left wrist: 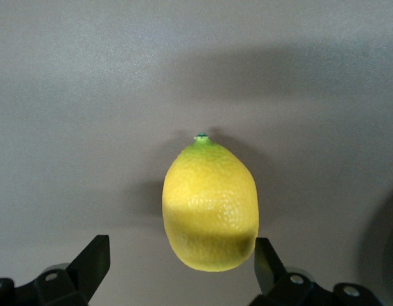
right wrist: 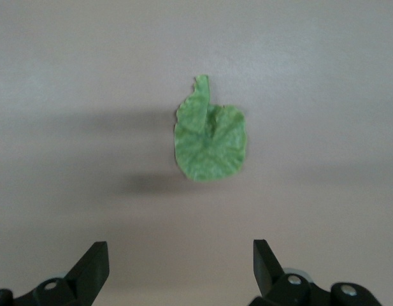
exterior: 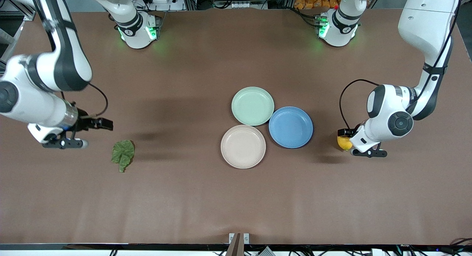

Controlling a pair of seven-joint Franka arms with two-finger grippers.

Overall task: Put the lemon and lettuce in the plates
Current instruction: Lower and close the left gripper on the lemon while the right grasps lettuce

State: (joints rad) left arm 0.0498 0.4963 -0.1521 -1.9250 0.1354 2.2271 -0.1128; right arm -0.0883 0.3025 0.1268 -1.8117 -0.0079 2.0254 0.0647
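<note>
The yellow lemon (exterior: 344,143) lies on the brown table toward the left arm's end, beside the blue plate. My left gripper (exterior: 353,144) is low over it and open; in the left wrist view the lemon (left wrist: 210,204) lies partly between the fingertips (left wrist: 94,260), close to one of them. The green lettuce (exterior: 123,155) lies flat toward the right arm's end. My right gripper (exterior: 70,142) hangs open and empty over the table beside it; the leaf (right wrist: 210,137) shows ahead of its fingers (right wrist: 94,264). The mint green plate (exterior: 252,106) and the beige plate (exterior: 243,146) are empty.
A blue plate (exterior: 290,127) touches the mint green plate mid-table, on the side toward the lemon. The arm bases (exterior: 138,29) stand along the table's edge farthest from the front camera.
</note>
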